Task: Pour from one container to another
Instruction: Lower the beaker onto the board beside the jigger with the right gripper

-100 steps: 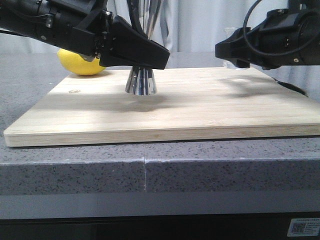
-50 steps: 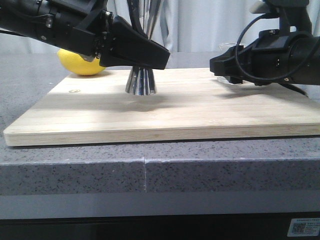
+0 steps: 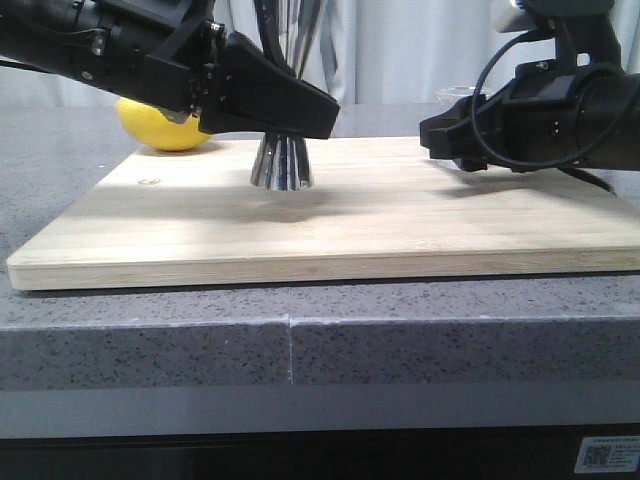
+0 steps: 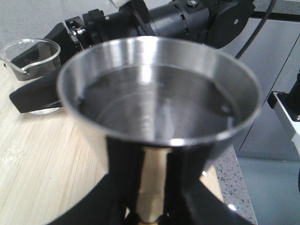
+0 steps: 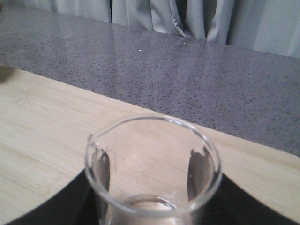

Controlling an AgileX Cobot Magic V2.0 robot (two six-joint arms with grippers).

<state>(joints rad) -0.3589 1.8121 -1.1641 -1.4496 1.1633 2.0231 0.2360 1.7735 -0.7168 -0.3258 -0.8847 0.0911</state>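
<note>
We list: left gripper (image 3: 290, 110) clamped on the jigger (image 3: 283, 165), centre frame, steadying it; right gripper (image 3: 440, 135) closed around the beaker (image 4: 33, 58), readying our pour.

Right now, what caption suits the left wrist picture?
Left pincer grips the steel jigger; the glass beaker waits beyond.

Nothing legible: the white sticker (image 3: 606, 455) under the counter's edge has print too small to read.
</note>
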